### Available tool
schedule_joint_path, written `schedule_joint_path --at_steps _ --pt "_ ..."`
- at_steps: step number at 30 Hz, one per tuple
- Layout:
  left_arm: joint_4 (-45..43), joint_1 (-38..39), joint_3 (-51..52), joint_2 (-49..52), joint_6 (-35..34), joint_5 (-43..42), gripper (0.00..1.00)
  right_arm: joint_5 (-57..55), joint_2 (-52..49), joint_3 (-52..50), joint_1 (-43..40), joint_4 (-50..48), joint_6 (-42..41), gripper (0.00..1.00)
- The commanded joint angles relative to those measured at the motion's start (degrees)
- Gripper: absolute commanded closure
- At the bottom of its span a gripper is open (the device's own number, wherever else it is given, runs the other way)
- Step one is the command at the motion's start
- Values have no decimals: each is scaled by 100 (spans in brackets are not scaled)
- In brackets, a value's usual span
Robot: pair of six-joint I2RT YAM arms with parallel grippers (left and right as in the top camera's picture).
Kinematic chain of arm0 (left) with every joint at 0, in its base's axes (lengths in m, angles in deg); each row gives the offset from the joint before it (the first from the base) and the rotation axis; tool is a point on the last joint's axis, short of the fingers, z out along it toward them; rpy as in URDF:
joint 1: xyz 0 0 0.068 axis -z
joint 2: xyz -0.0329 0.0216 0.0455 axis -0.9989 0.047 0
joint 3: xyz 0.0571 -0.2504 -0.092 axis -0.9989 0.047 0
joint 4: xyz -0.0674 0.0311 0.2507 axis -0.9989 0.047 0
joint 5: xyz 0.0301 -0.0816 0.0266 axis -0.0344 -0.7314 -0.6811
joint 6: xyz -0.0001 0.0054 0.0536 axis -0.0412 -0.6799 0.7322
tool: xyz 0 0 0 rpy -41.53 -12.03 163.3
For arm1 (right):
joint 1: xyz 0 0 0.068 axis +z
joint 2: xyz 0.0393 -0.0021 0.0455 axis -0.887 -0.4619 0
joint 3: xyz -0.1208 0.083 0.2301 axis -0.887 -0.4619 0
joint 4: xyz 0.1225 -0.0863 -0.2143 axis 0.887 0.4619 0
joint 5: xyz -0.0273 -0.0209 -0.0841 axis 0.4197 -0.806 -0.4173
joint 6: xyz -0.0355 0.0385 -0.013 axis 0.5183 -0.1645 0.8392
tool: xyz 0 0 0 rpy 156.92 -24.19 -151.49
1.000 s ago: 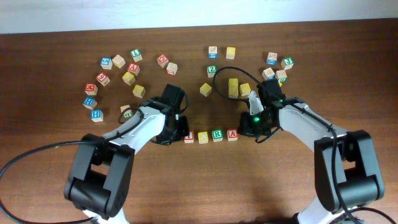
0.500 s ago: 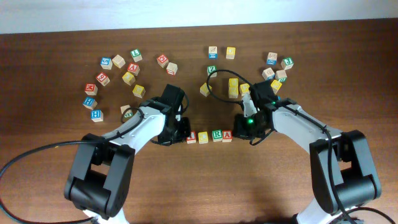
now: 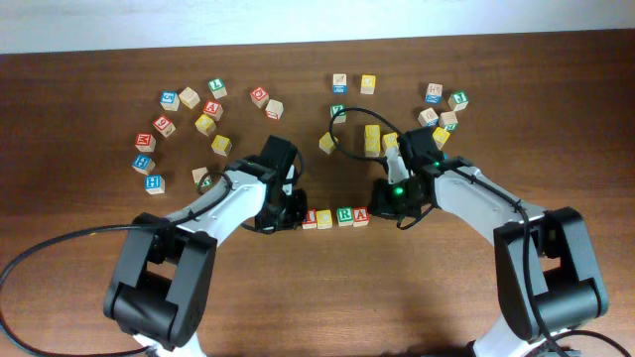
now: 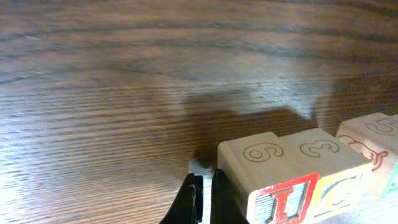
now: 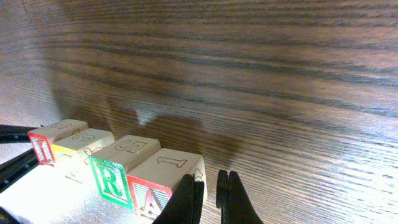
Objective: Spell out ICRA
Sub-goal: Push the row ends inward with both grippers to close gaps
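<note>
At the row's left end, the left gripper (image 3: 289,210) stands just beside the I block (image 3: 311,218), jaws drawn nearly together and empty. I, C block (image 3: 325,217), R block (image 3: 344,215) and A block (image 3: 361,214) stand in line on the table (image 3: 317,297), with a small gap between C and R. The right gripper (image 3: 381,204) is just beside the A block, jaws likewise pinched together on nothing.

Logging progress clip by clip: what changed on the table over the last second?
The left gripper slid right, nudging the I block inward. The right gripper slid left, pushing the A block inward. The I-C-R-A row is now tighter, with a small gap left between C and R. Nothing was grasped or released. The scattered blocks farther back stayed put.
</note>
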Motion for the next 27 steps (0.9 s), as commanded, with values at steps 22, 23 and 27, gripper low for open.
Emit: schedule_joint_path --at_steps 22,23,27 --pt "13 144 11 61 717 221 100 -103 -31 -39 367 109 -1051 96" --pt "31 142 11 61 717 221 100 -199 -31 -39 367 109 -1051 96" --pt "299 138 -131 61 715 494 96 -640 -28 -7 299 90 -955 92"
